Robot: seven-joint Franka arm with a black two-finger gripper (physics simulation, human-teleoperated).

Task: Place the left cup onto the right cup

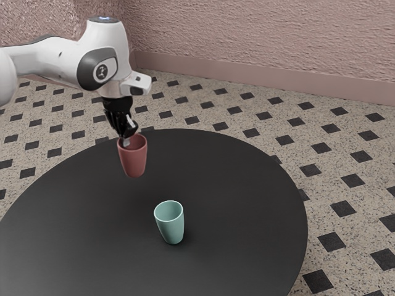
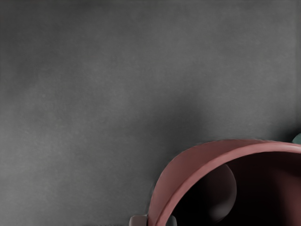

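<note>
Arm comes in from the exterior view's left, and the fingers (image 1: 128, 135) are clamped on the rim of the red cup (image 1: 133, 159) (image 2: 197, 165). It hangs right under them, a bit tilted, over the black counter (image 1: 247, 203) (image 2: 117, 94). The green cup (image 1: 168, 222) stands upright on the counter, below the fingers and off toward the exterior view's right, apart from the red one.

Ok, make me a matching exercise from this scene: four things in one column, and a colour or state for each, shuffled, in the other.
Things:
1. red cup
2. teal cup
3. table
4. tool

States:
A. stands upright by itself
B. black and round
C. shut on a cup's rim
D. held, slightly tilted

Pairs: 1-D, 2-A, 3-B, 4-C
</note>
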